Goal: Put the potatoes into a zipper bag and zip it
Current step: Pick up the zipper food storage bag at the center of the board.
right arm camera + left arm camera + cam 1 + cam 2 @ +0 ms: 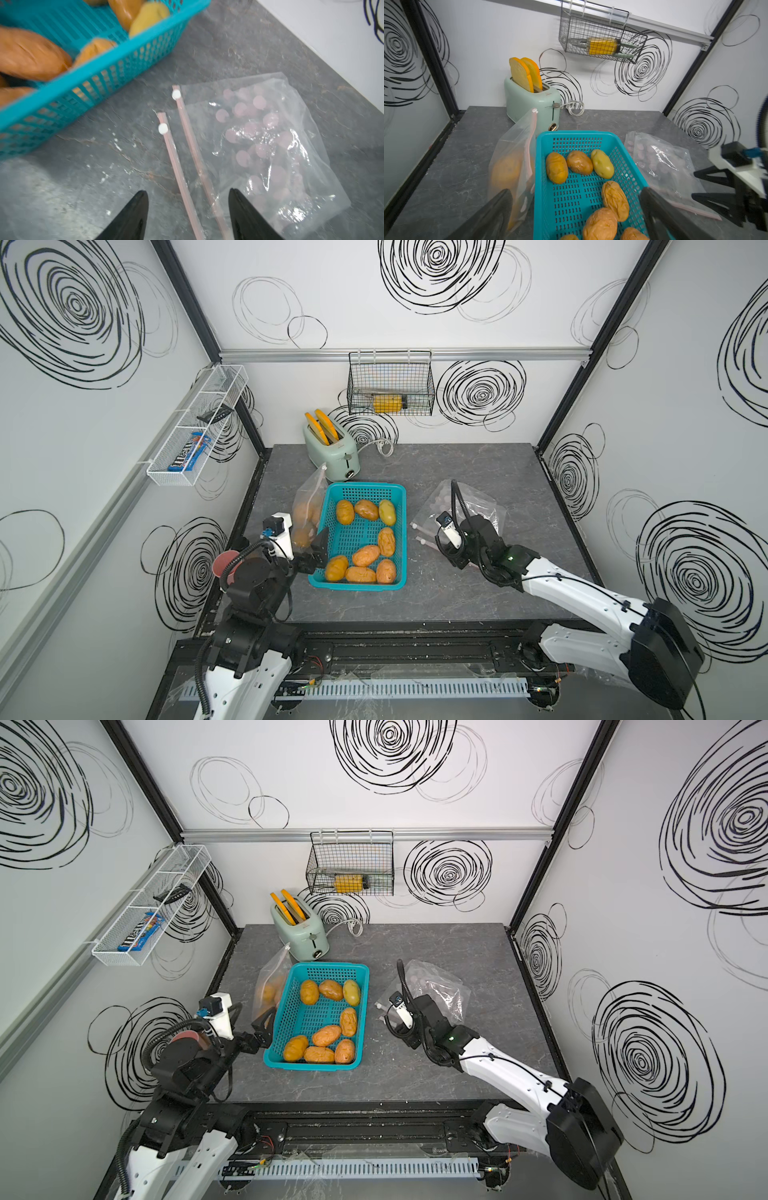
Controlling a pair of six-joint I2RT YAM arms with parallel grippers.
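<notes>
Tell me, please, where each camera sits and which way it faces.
Top views: high over the front edge, looking down at table, basket, toaster; left arm and right arm show.
Left wrist: low at the basket's near end, facing the back wall; open left gripper frames potatoes, filled bag alongside.
Right wrist: beside the basket, looking down at flat bags; open right gripper straddles their zip strips.
Shared: both wrist views show basket, potatoes and flat bags.
</notes>
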